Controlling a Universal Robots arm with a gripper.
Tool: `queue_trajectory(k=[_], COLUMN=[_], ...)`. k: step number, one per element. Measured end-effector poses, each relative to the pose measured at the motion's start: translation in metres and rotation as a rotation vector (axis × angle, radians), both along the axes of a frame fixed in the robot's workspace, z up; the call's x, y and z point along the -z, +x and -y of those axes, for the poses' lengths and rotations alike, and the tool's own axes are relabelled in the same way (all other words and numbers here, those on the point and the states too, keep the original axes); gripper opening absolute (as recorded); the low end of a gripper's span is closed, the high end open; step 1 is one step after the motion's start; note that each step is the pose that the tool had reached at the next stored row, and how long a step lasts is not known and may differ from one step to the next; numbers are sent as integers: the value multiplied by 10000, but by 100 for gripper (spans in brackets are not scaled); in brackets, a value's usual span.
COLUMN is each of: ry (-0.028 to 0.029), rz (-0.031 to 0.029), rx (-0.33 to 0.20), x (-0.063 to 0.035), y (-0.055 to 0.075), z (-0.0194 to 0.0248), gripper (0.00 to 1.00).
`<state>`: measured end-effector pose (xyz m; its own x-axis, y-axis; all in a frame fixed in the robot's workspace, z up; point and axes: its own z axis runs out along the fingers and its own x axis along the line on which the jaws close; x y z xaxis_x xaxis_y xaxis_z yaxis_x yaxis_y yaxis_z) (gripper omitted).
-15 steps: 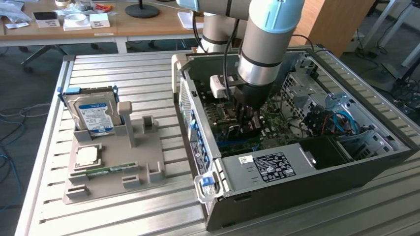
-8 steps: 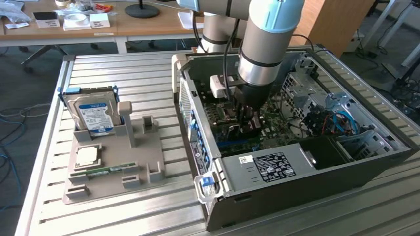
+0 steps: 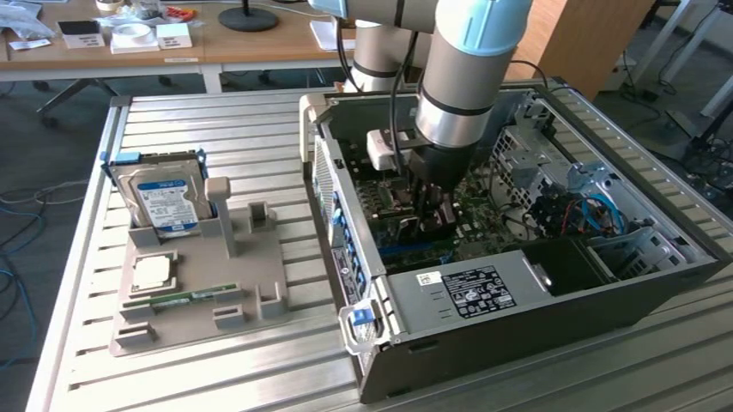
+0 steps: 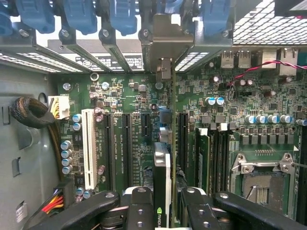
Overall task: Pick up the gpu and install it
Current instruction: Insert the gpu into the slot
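The gpu [image 4: 162,184] stands on edge between the fingers of the gripper [image 4: 162,211], which is pinching it from both flat sides; in the wrist view the card runs as a thin strip away from the claw toward the rear wall of the computer case [image 3: 516,318], its long axis in line with the expansion slots [image 4: 125,143] on the motherboard [image 4: 230,100]. Its metal bracket [image 4: 164,48] sits at the far end, up against the row of slot openings and blue retaining clips [image 4: 79,17] at the back of the case. The card lies between two of the dark slots, and the relation that matters is whether its lower edge sits directly over one of them; from these views I cannot tell whether the edge connector is already in a slot or only hanging above it, since the card's own body hides that edge. In the exterior view the arm reaches down into the open case, and its wrist covers the card almost entirely. Outside the case, on the side of the exterior view's left, a grey parts holder [image 3: 201,283] carries the hard drive [image 3: 164,197] and the memory stick [image 3: 184,299], well apart from the card
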<state>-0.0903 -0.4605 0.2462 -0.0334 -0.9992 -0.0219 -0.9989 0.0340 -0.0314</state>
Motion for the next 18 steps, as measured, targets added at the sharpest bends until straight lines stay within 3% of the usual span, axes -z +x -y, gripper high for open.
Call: queue_trajectory(k=[18], ry=[1], rz=[1], rx=[-1], x=[64], y=[-1], z=[10], gripper=[27])
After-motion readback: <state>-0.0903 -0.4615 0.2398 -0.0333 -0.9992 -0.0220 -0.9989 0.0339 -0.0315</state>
